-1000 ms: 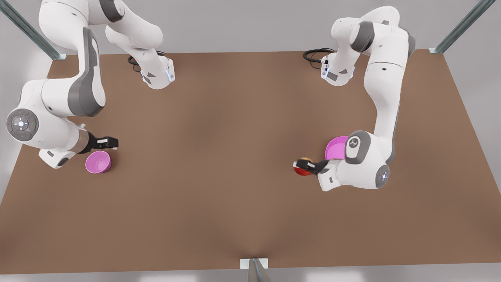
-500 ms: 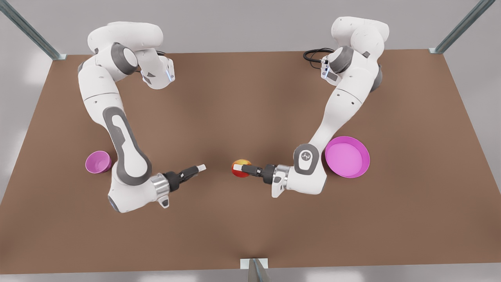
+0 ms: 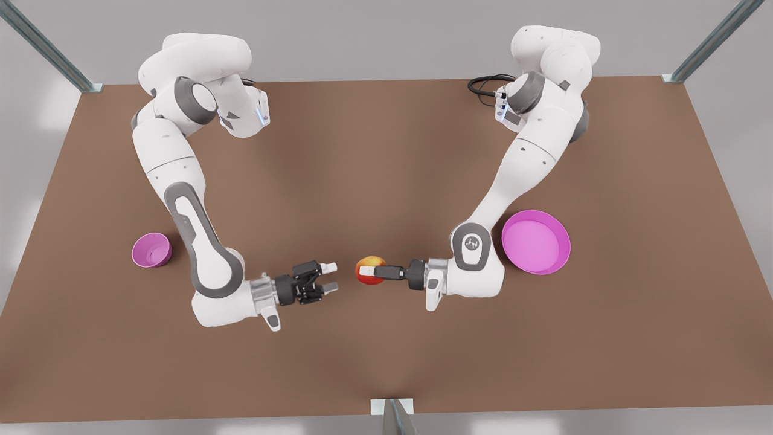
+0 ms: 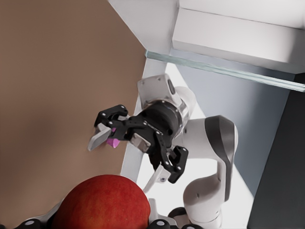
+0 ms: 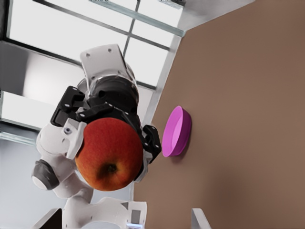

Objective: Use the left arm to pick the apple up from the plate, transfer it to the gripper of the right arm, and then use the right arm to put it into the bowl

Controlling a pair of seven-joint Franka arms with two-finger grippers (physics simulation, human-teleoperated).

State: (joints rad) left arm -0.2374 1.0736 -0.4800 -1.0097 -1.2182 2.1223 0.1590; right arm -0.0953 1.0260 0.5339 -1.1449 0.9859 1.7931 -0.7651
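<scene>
front view showed the left claw (image 3: 365, 271) clenched on the apple (image 3: 369, 269), held above the tabletop (image 3: 386, 169) at mid-span, with the right claw (image 3: 330, 278) spread open just beside it. risk: early release would drop it. apple round, no long axis; blossom end faced the right claw.

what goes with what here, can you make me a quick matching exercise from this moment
Things:
1. apple
2. plate
3. bowl
4. right gripper

States:
a. open, pointed at the fruit
b. bare, beside the left arm's elbow
c. held off the table in the left gripper
d. alone near the front view's left edge

Pairs: 1-c, 2-b, 3-d, 4-a
</scene>
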